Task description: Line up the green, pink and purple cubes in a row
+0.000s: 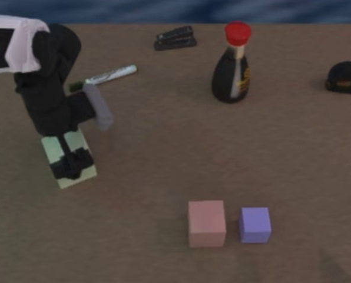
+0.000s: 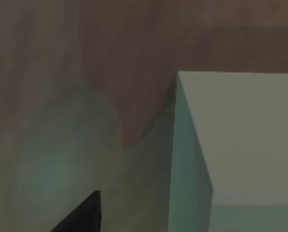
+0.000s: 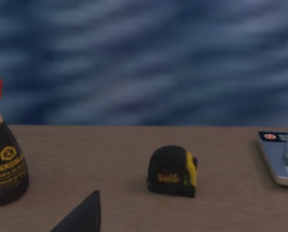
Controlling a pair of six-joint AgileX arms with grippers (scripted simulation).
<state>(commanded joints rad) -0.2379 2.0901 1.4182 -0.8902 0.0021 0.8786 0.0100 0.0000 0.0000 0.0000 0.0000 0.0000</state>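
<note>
The pale green cube [image 1: 75, 177] lies at the table's left, with my left gripper [image 1: 73, 160] directly over it and open. In the left wrist view the green cube [image 2: 240, 145] fills one side. One dark fingertip [image 2: 83, 215] stands apart from its wall, and the other finger is out of view. The pink cube [image 1: 207, 223] and the smaller purple cube [image 1: 255, 224] sit side by side near the front edge, a small gap between them. My right arm is outside the top view; only one fingertip [image 3: 83, 215] shows, hanging over bare table.
A soy sauce bottle [image 1: 231, 65] stands at the back centre, a black stapler [image 1: 175, 37] to its left. A black-and-yellow tape measure [image 1: 344, 78] is at the back right. A silver marker [image 1: 108, 75] lies beside my left arm. A grey flat device [image 3: 279, 157] sits at the table's edge.
</note>
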